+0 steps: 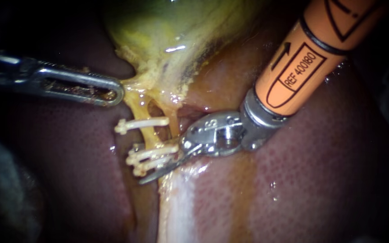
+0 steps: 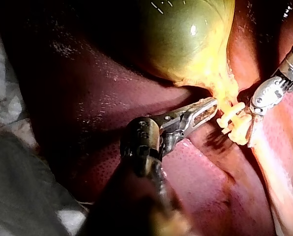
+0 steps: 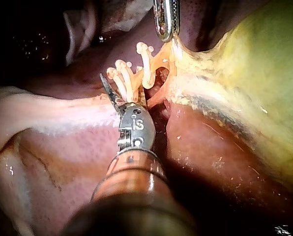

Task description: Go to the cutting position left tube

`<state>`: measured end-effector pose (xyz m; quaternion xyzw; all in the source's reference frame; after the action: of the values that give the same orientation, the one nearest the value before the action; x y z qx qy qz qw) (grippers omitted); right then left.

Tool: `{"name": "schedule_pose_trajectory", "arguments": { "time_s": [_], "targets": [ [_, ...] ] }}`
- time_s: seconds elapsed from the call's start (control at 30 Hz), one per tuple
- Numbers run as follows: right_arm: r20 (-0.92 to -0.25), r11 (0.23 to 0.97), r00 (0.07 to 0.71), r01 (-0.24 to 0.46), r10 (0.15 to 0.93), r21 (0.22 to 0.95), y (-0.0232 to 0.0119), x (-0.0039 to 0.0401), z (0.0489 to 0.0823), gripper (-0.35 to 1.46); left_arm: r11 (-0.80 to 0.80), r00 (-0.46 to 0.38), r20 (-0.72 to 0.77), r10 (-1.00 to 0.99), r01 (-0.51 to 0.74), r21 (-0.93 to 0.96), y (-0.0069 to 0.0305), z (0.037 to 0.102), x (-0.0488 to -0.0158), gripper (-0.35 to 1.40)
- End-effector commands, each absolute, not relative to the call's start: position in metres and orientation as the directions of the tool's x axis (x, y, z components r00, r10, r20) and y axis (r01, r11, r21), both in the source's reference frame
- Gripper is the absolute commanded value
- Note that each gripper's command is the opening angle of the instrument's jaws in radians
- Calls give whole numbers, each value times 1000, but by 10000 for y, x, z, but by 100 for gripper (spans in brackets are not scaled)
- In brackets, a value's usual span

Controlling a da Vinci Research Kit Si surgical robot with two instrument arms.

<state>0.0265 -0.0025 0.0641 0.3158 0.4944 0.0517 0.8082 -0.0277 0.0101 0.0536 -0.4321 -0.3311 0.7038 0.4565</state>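
The left tube (image 1: pixel 141 112) runs pale yellow from the gallbladder (image 1: pixel 167 31) down across the liver (image 1: pixel 302 180). One white clip (image 1: pixel 142 123) crosses it higher up, and two more clips (image 1: pixel 151 156) sit close together lower down. My right instrument (image 1: pixel 156 167), on an orange shaft, has thin blades standing open at the two lower clips; one blade lies just below them, the other is partly hidden by them. My left instrument (image 1: pixel 113 93) is shut on the yellow tissue at the gallbladder's neck and holds it taut. In the right wrist view one blade (image 3: pixel 107 86) shows beside the clips (image 3: pixel 129 78).
A second yellow tube (image 1: pixel 173 126) runs to the right of the clipped one, close to my right instrument's wrist (image 1: pixel 221 135). A pale band of tissue (image 1: pixel 181 207) runs down the liver below the blades. Cloth (image 2: pixel 18 187) lies beside the liver in the left wrist view.
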Motion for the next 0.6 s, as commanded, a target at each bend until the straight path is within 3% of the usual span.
{"name": "schedule_pose_trajectory", "arguments": {
  "time_s": [0.03, 0.4, 0.6],
  "targets": [
    [-776, 804, 507, 237, 376, 545, -25, 265, 640, 145, -364, -210, -306, 929, -357, -860, 101, 536, -277, -35],
    [-818, 851, 524, 294, 238, 436, -21, 259, 642, 145, -364, -210, -306, 929, -357, -860, 101, 536, -277, -35],
    [-807, 864, 564, 306, 174, 400, -15, 250, 644, 145, -364, -210, -306, 929, -357, -860, 101, 536, -277, -35]
  ]
}}
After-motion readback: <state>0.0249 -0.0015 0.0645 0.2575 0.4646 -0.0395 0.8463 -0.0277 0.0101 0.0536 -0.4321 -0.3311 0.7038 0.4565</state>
